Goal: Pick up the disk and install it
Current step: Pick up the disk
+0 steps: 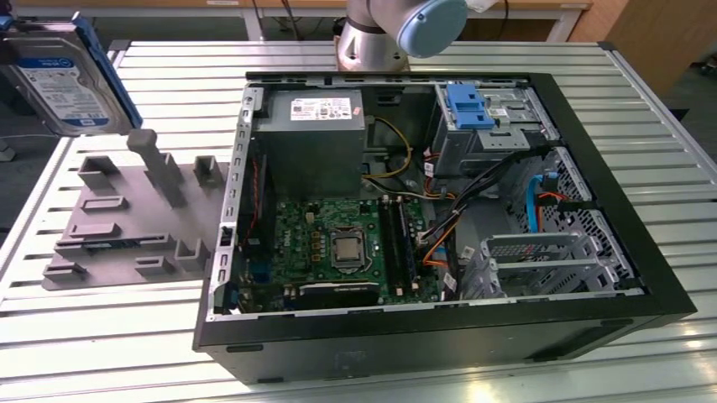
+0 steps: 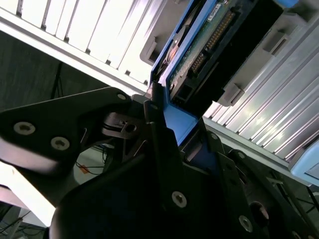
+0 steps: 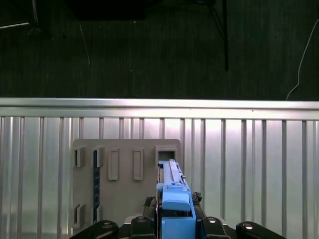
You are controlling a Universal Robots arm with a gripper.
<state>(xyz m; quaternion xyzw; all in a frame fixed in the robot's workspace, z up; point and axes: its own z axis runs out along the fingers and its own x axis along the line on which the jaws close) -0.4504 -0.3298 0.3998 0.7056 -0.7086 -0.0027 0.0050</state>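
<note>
- I had the end effector (image 2: 178, 127) clamped narrow on the disk (image 1: 56, 80). In both wrist views its dark fingers pinched the bright blue carrier frame (image 3: 175, 199) by one end.
- The disk hung on edge in the air above the grey fixture block (image 1: 123, 214), at the exterior view's left and well apart from the open computer case (image 1: 448, 340). Gripping the plastic frame, I judged, spared the drive's bare circuit board and connector pins.
- The drive was a flat silver-grey metal slab with a white-and-blue label. The fixture was matt moulded plastic, studded with upright posts and slots that I took for cradles to stand a drive in.
- The case lay on its side on the ribbed aluminium bench (image 1: 112, 357) with the side panel off, so its green motherboard (image 1: 325, 243) and perforated metal drive cages faced up. A blue bracket (image 1: 468, 105) sat at the far cage.
- The disk was not yet installed in the case.
</note>
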